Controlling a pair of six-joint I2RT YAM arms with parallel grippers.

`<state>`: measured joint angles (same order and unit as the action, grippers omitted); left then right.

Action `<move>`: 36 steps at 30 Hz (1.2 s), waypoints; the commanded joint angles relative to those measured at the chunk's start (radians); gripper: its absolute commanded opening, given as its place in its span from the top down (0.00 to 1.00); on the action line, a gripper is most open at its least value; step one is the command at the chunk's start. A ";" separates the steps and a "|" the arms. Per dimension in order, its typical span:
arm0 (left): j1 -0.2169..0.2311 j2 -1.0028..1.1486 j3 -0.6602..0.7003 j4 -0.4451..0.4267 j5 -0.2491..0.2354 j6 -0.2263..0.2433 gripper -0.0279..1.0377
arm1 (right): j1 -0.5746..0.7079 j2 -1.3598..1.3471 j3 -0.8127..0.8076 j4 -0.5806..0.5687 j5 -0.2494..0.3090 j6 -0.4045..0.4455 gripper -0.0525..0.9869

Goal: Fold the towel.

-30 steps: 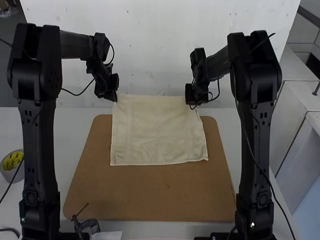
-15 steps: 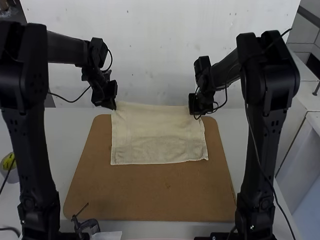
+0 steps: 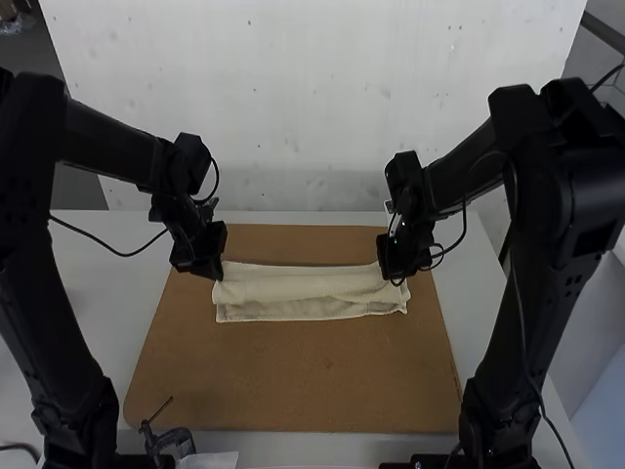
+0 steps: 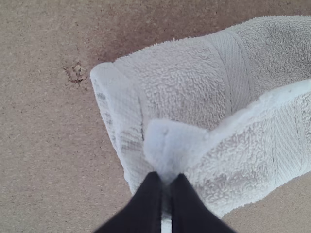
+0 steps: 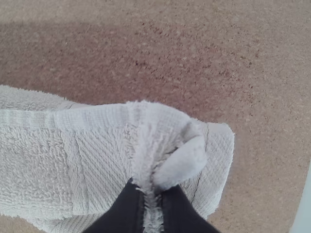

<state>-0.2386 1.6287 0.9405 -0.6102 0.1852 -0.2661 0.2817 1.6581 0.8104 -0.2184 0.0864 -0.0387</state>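
1. Found towel (image 3: 303,299) on brown board (image 3: 293,376) atop counter (image 3: 112,313), partly doubled over, with the near edge flat.
2. Noted at one corner of the upper layer: left tool (image 4: 166,178), clenched on cloth. Noted at the opposite corner: right tool (image 5: 153,188), likewise clenched, with cloth bunched in its grip.
3. Judged as step in hand: laying the held edge over the near one.
4. Bring both corners forward and down at equal pace, lightly taut, to avoid skew or sag.
5. Align edges before release; clearance above the lower layer perhaps slight, hard to judge here.
6. Release both together, then lift straight away to avoid dragging cloth.
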 commanded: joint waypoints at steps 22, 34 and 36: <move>-0.016 0.191 0.007 0.171 -0.013 0.034 0.96 | 0.004 0.095 0.004 0.074 0.058 -0.018 0.93; -0.025 0.184 0.027 0.219 -0.032 0.013 0.96 | -0.022 0.117 0.041 0.082 0.072 -0.009 0.93; -0.030 0.188 0.034 0.219 -0.035 0.013 0.96 | -0.024 0.124 0.041 0.083 0.076 -0.009 0.93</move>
<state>-0.2520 1.8214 0.9405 -0.3946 0.1707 -0.2447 0.2764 1.7561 0.8265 -0.1383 0.1253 -0.0563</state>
